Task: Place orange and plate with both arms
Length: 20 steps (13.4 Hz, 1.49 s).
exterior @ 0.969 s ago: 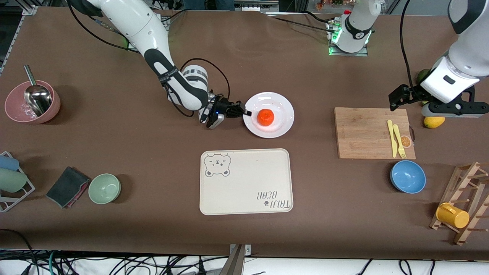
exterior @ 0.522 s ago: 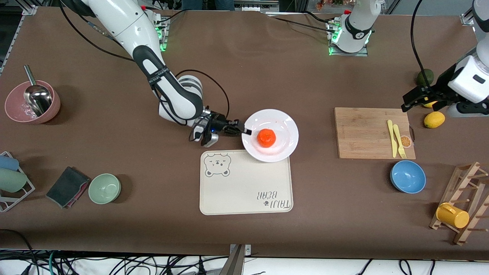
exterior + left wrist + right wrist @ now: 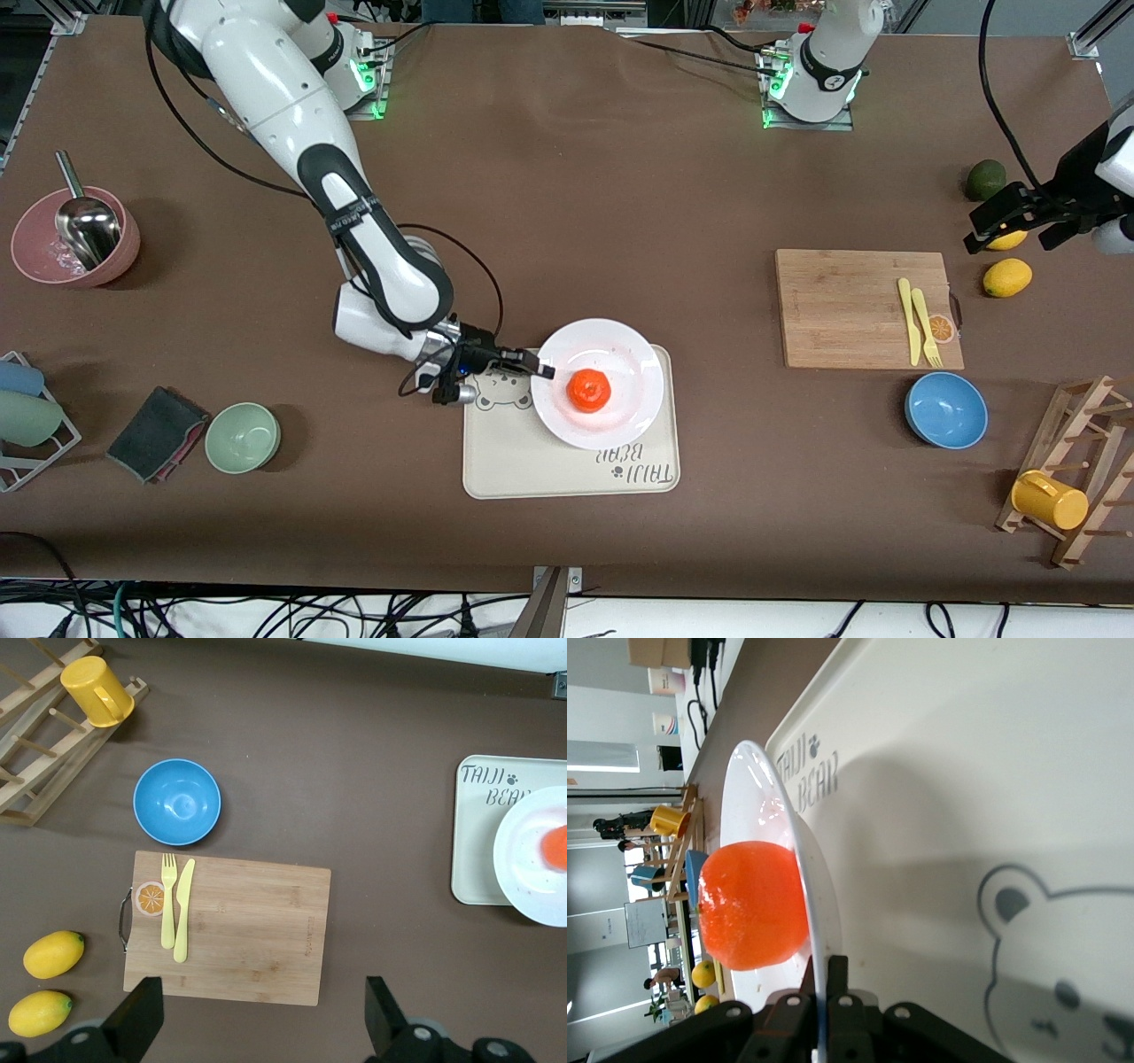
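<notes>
Two words, "TAIJI BEAR", are printed on the tray (image 3: pixel 567 465); above it the plate (image 3: pixel 620 350) with the orange (image 3: pixel 588 390) is pinched by the right gripper (image 3: pixel 542 371); the left gripper (image 3: pixel 1005 217) is held spread over a lemon (image 3: pixel 1008 277).

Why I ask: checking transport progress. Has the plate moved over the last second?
Yes. The plate, carrying the orange and pinched at its rim by the right gripper, has come toward the front camera and is now over the bear tray.

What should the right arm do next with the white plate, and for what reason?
Probably lower it. The right gripper is shut on the rim of the white plate, which carries the orange above the bear tray; its shadow on the tray suggests it is not yet down. The left gripper waits open over the lemons.
</notes>
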### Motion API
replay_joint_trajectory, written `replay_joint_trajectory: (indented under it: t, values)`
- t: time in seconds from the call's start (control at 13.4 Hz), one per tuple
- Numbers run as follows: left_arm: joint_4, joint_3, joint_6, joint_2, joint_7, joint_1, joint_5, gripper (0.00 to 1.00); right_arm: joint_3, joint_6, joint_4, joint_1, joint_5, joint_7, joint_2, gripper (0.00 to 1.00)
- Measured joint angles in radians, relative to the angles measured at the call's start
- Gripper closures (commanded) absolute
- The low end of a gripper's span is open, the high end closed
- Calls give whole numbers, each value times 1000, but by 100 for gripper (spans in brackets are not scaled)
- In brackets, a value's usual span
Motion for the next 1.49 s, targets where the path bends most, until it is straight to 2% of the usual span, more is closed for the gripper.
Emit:
replay_joint_trajectory:
  t: [0.37, 0.45, 0.52, 0.75, 0.82, 0.97, 1.19, 1.34, 1.49]
  values:
    - [0, -1, -6, 2, 0, 0, 0, 0, -1, 0, 114, 3, -38, 56, 97, 98]
    - [0, 1, -7, 2, 0, -3, 0, 0, -2, 0, 121, 4, -45, 57, 105, 43]
    - [0, 16, -7, 2, 1, -19, 3, 0, -2, 0, 124, 5, -61, 57, 108, 0]
    - [0, 208, -8, 2, 1, -209, 31, 0, -16, 0, 139, 6, -215, 79, 107, 0]
    - [0, 230, -8, 2, 1, -229, 32, 0, -19, 0, 149, 6, -272, 88, 106, 0]
    - [-1, 237, -10, 4, 2, -236, 32, 0, -29, 0, 161, 7, -411, 128, 94, 0]
    - [-1, 238, -11, 12, 2, -239, 33, 0, -48, -7, 167, 10, -729, 306, 57, 0]
    - [-1, 240, -11, 18, 2, -242, 34, 0, -69, -93, 170, 13, -933, 399, 19, 0]
    - [-1, 247, -12, 21, 2, -251, 34, 0, -111, -233, 177, 13, -1050, 421, -37, 0]
